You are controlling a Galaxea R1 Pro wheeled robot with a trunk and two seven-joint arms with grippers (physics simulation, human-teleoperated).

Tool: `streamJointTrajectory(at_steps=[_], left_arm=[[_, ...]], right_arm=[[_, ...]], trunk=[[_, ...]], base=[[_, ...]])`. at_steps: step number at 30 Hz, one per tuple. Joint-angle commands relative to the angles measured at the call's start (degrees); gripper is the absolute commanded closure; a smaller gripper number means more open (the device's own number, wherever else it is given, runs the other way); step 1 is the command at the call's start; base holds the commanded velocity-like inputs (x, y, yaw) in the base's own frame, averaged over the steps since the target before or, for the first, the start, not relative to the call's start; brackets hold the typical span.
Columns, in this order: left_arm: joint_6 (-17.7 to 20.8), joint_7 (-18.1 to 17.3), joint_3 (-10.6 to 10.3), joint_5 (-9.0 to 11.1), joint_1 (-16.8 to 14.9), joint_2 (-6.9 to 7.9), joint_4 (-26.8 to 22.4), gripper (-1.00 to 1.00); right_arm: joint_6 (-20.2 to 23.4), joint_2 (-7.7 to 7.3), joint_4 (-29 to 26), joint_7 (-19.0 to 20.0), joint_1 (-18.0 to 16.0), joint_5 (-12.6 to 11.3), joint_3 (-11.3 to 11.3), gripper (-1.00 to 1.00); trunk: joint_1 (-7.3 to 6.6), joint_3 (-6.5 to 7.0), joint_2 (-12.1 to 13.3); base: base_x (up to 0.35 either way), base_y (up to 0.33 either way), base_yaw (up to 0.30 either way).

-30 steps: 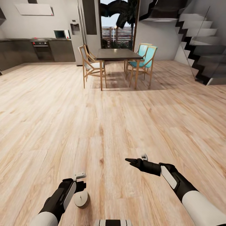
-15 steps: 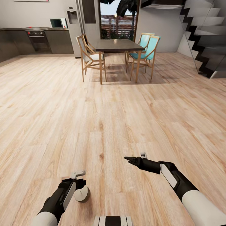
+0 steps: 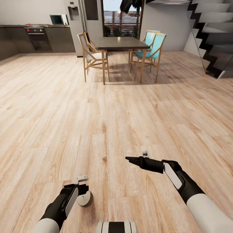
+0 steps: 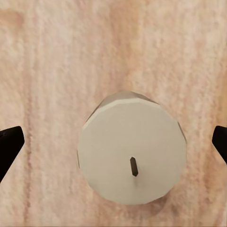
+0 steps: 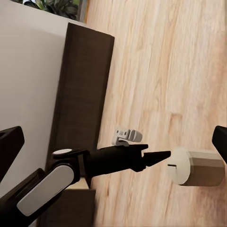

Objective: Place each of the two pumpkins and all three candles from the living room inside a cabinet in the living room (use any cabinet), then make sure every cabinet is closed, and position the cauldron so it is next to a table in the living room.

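**Pale candle (image 3: 84, 199) at the left gripper (image 3: 83, 191)**

In the head view it sits at seven o'clock over the wood floor (image 3: 64, 113), between the pincer's wide-apart fingers, neither touching it. The right gripper (image 3: 129, 159), at five o'clock, is spread apart too. Dining table (image 3: 121, 43) at twelve.

Both arms held low and forward

Left gripper (image 3: 84, 191) points downward, fingers spread wide; right gripper (image 3: 131, 159) reaches inward, fingers apart.

A light wooden floor (image 3: 97, 106) runs to a dark dining table (image 3: 121, 43). Beside the table stand wooden chairs (image 3: 90, 56) and turquoise chairs (image 3: 152, 48). Behind it is a bright window (image 3: 121, 19); further off, grey kitchen units (image 3: 38, 38) and stairs (image 3: 213, 42).
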Motion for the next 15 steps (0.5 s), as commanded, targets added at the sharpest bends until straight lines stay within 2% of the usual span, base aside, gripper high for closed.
streamJointTrajectory(at_steps=[1,11,15], left_arm=[[0.23,0.40,0.11,0.62,-0.01,-0.06,-0.09,-1.00],[0.23,0.34,-0.14,0.53,-0.01,-0.29,-0.09,-1.00],[0.23,0.31,-2.09,0.59,-0.01,-0.30,-0.09,-1.00]], right_arm=[[0.33,-0.05,-0.02,-0.08,-0.04,-0.40,0.14,-1.00],[0.28,-0.05,0.01,-0.17,-0.04,-0.17,0.09,-1.00],[0.27,-0.05,0.02,-0.17,-0.03,-0.14,0.06,-1.00]], trunk=[[0.01,-0.27,-0.04],[0.01,-0.27,-0.04],[0.01,-0.27,-0.04]], base=[[0.000,0.000,0.000],[0.000,0.000,0.000],[0.000,0.000,0.000]])
